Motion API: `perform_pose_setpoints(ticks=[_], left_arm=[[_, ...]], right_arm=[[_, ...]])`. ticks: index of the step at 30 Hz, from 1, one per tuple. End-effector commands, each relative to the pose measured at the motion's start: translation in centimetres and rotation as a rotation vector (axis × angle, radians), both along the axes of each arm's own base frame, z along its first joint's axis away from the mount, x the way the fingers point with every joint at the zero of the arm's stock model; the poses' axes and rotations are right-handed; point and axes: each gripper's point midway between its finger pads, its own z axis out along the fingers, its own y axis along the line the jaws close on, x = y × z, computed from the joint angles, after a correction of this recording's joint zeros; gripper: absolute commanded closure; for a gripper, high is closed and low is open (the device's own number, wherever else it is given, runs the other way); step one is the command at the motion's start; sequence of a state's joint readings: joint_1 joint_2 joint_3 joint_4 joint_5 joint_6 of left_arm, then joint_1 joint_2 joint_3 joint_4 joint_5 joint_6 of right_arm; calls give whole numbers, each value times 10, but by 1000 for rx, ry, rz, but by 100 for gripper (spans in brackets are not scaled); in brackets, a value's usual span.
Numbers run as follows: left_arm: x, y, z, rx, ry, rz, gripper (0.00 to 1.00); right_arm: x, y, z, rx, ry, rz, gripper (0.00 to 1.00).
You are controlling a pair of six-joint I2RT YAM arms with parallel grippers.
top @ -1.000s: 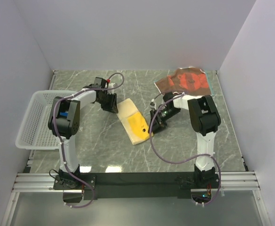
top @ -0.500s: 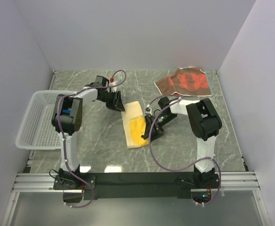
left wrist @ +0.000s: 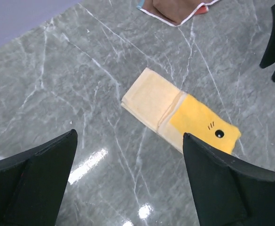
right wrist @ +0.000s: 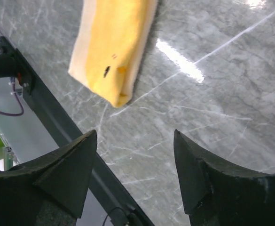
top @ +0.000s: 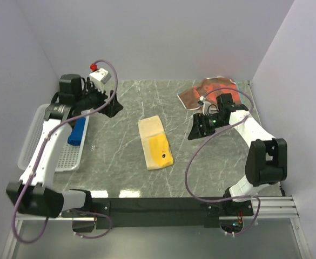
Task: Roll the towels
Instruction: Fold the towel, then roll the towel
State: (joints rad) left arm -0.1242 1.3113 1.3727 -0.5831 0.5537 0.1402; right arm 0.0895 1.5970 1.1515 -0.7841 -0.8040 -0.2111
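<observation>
Three towels, one basket (top: pixel 39 148).
Yellow towel (top: pixel 155 143) centre, patterned towel (top: pixel 212 91) one o'clock, blue towel (top: pixel 78 131) nine o'clock; left gripper (top: pixel 113 106), right gripper (top: pixel 196 128) wide open, empty.

Table (top: pixel 212 162): grey marbled slab; you'll see glare near its front edge
Middle: yellow towel (top: pixel 155 143), folded flat, cream half far, yellow half toward you
Far right: patterned towel (top: pixel 214 86), lying loose, well apart from the yellow towel
Left edge: white basket (top: pixel 65 157)
</observation>
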Motion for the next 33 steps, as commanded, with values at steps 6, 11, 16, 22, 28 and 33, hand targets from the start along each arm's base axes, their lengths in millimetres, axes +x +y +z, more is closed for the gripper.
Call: perform_pose_setpoints(ticks=[6,11,16,22,28,33], left_arm=[[-52,14,-42,152,112,-84,1],[-93,6,-72,129,297,-194,12],[-96,23,-61,205,44,-128,7],[-114,36,-81,284,-10,-119,5],[-116,10,-109,178,66,-252,15],[-113,-3,-131,173,28,-327,18]], right_arm=[[-22,21,-5,4,35,16,41],[-35,42,-30,70,198,74,49],[-48,65,-63,81,311,125,51],[-64,84,-94,39,324,176,54],[-82,93,-108,-6,341,242,61],[-103,110,-101,26,410,336,66]])
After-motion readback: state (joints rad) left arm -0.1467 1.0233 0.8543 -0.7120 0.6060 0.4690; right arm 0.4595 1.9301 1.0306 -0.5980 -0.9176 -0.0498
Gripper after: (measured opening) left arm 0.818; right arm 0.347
